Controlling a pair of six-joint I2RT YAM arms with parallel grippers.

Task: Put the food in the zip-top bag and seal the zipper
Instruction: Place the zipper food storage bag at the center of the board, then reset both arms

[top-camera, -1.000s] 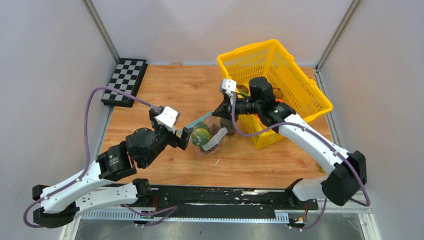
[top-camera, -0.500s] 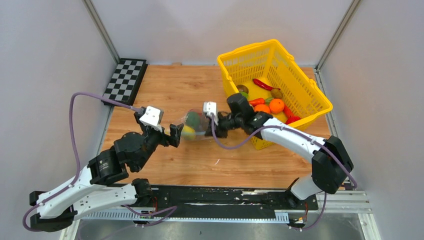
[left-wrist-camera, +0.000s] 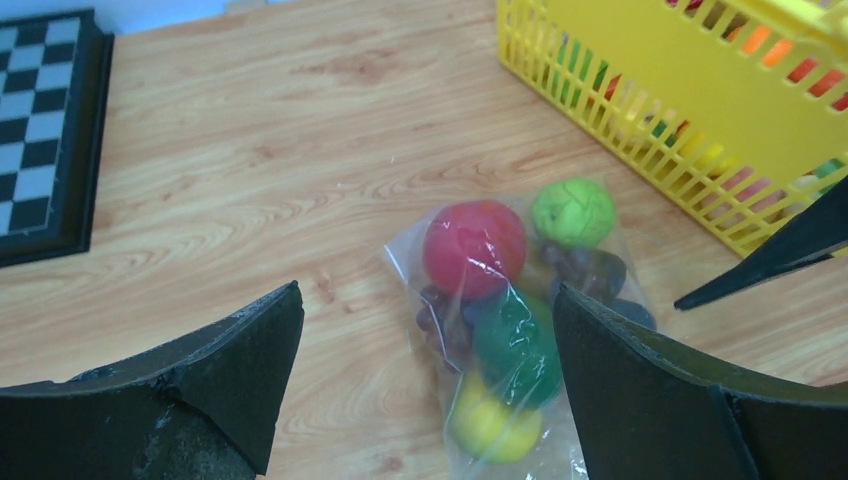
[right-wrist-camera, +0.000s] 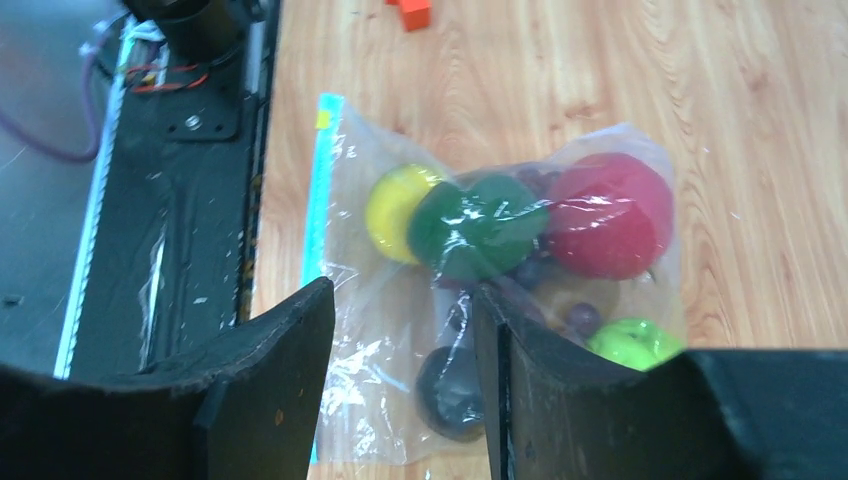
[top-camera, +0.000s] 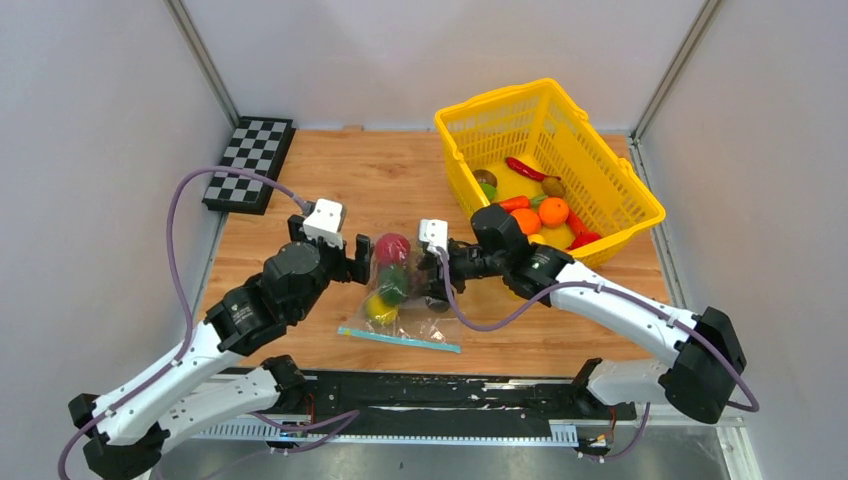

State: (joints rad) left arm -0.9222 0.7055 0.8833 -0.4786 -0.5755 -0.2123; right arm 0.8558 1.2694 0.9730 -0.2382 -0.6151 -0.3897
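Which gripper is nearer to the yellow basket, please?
Right. The right gripper is over the right part of the zip-top bag, just left of the yellow basket. The left gripper is at the bag's left edge, farther away.

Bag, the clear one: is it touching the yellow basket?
Apart. The left wrist view shows bare table between the bag and the basket.

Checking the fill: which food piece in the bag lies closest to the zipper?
The yellow ball, beside the teal zipper; the red ball and dark green ball lie deeper.
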